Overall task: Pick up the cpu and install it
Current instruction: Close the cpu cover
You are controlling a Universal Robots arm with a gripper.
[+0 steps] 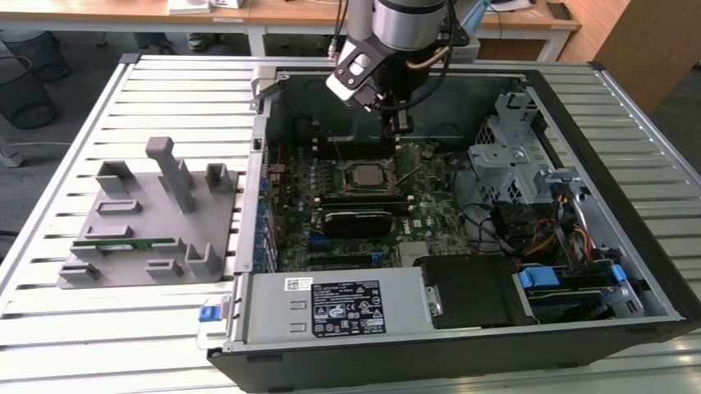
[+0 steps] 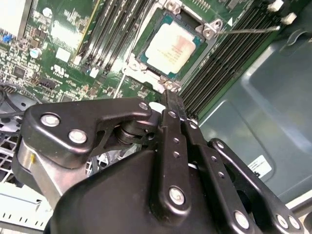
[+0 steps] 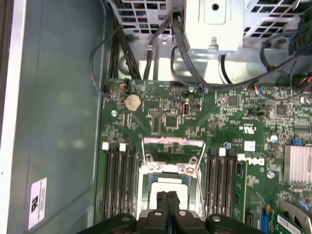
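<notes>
An open computer case [image 1: 438,361] lies on the slatted desk [image 1: 110,320], its green motherboard [image 1: 438,213] exposed, a power supply [image 1: 334,305] at one end. Toward the exterior view's left, a grey holder [image 1: 143,263] carries a green memory stick [image 1: 123,244].

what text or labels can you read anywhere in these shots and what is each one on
Nothing can be quoted with confidence.
black label on the power supply: print too small
white sticker beside it: too small
pale sticker on the case wall: blurred
cpu top: faint marks, unreadable
white print on the motherboard: too small to read reliably
</notes>
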